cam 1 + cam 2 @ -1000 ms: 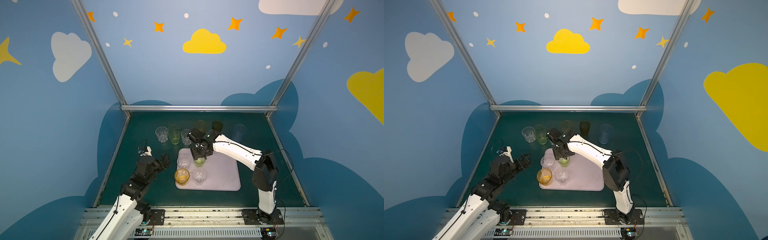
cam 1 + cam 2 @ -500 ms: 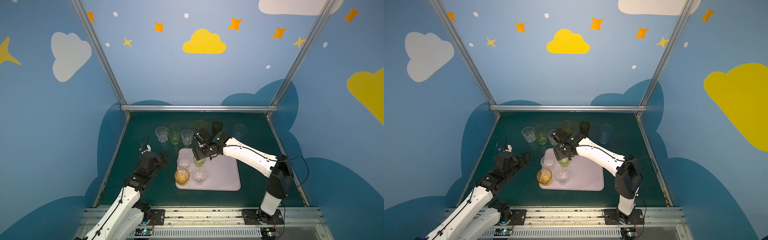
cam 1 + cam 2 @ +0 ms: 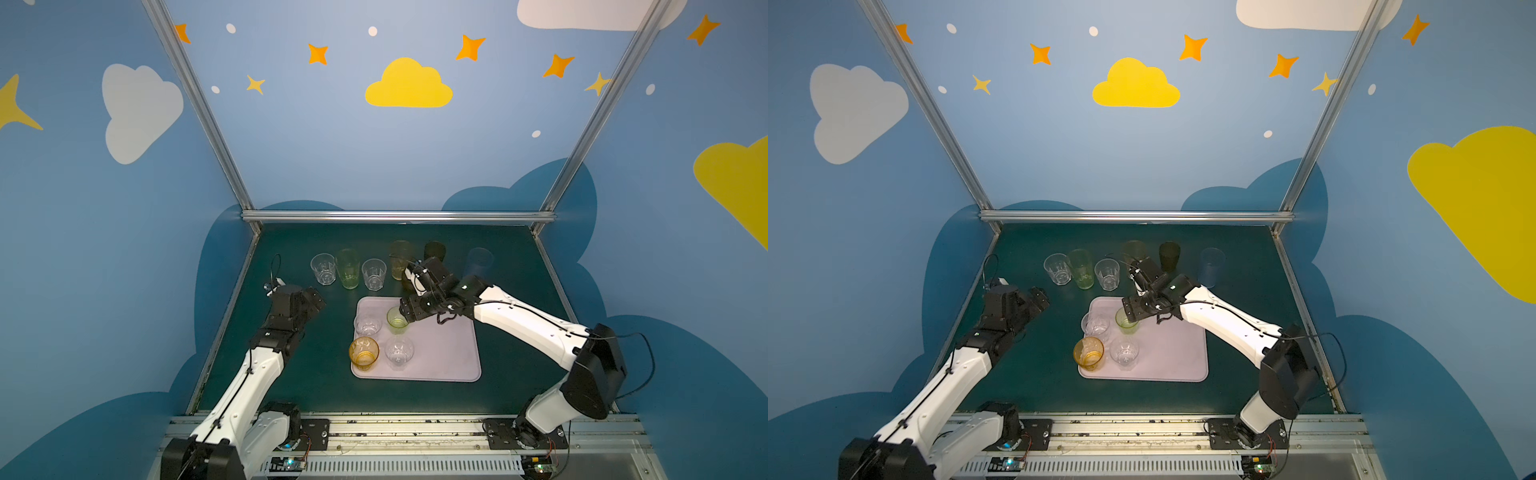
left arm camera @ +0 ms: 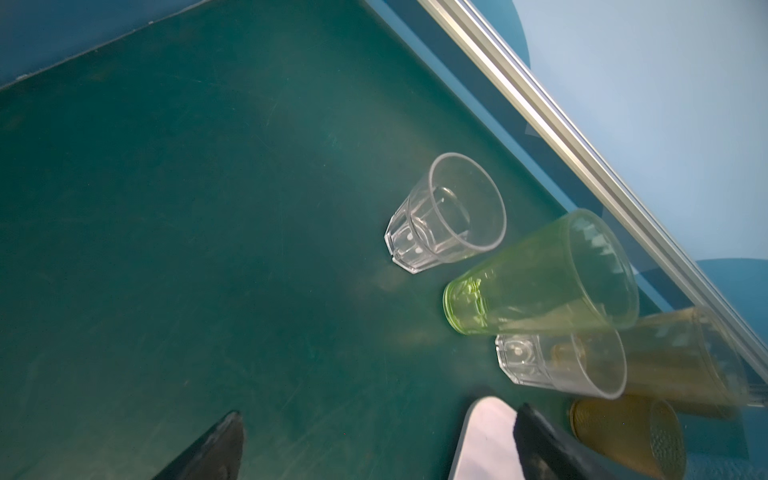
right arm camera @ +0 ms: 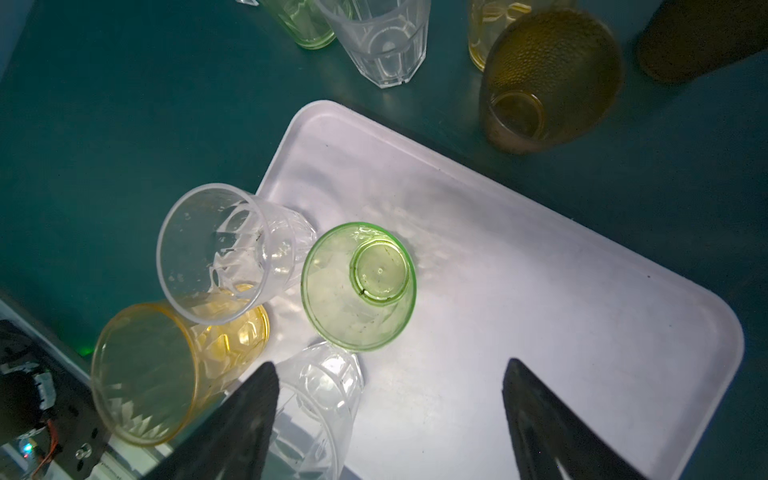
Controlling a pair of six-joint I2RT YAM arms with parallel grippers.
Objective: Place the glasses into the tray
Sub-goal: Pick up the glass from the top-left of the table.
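right jaws: spread wide, empty, hanging just above the short green glass [image 5: 359, 286], with one finger over the nearest clear glass [image 5: 320, 395].
left jaws: wide open too, holding nothing, well above the bare surface [image 4: 166, 208] near the clear faceted glass [image 4: 449, 216].
glasses in the tray [image 5: 540, 291]: four, upright, bunched at one end; short green, two clear, amber tumbler [image 5: 166, 374].
glasses outside: seven, standing on the surface in a row behind the tray, among them the tall green glass [image 4: 540, 274] and the pale blue glass [image 3: 478, 262].
risk on lifting away: clipping a rim with a finger and tipping the green or clear glass into its neighbours.
risk from crowding: possibly rim contact between green and clear; hard to tell through see-through walls.
risk on next pick: brushing the close-packed row and toppling the tall ones.
risk with both arms: crossing paths near the tray's far edge.
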